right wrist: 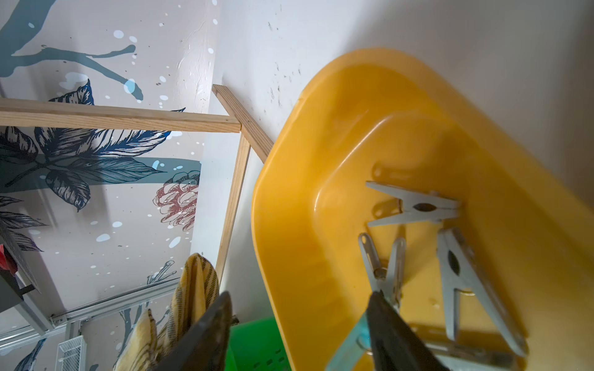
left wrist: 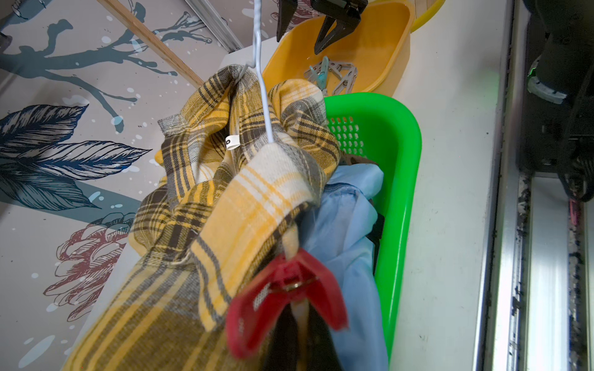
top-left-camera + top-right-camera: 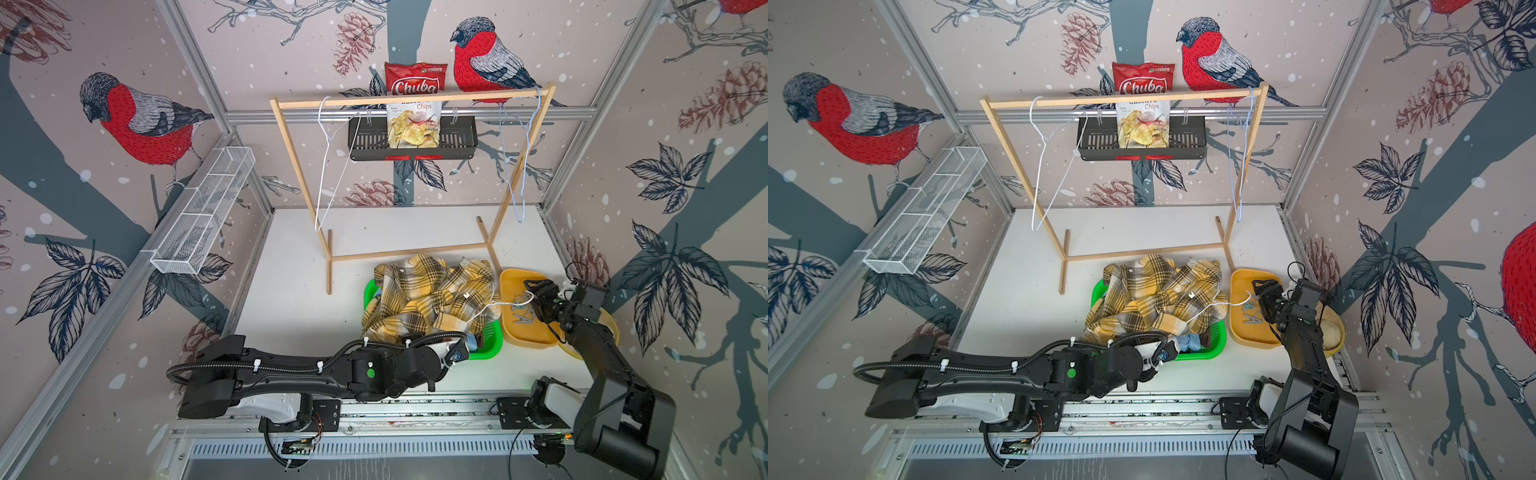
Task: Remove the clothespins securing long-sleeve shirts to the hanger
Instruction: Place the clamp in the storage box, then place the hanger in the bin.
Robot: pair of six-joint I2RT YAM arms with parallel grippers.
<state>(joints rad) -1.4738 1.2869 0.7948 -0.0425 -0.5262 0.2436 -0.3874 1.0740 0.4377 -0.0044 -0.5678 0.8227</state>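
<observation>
Left wrist view shows a red plastic spring clothespin (image 2: 286, 289) held in the left gripper in front of the mustard-yellow plaid long-sleeve shirt (image 2: 225, 199), close to the camera. The left gripper (image 3: 455, 352) has its jaws pressed together on the clothespin. A white wire hanger (image 2: 263, 96) runs out of that shirt, which is heaped over a light blue shirt (image 2: 344, 225) in the bright green plastic basket (image 2: 405, 154). At 3 o'clock from the basket in both top views, just beside it, sits a yellow plastic tub (image 1: 289, 208) holding several grey clothespins (image 1: 414, 207). The right gripper (image 1: 301, 298) hangs over the tub with its jaws spread, a blurred light blue clothespin (image 1: 348, 343) beside one finger.
</observation>
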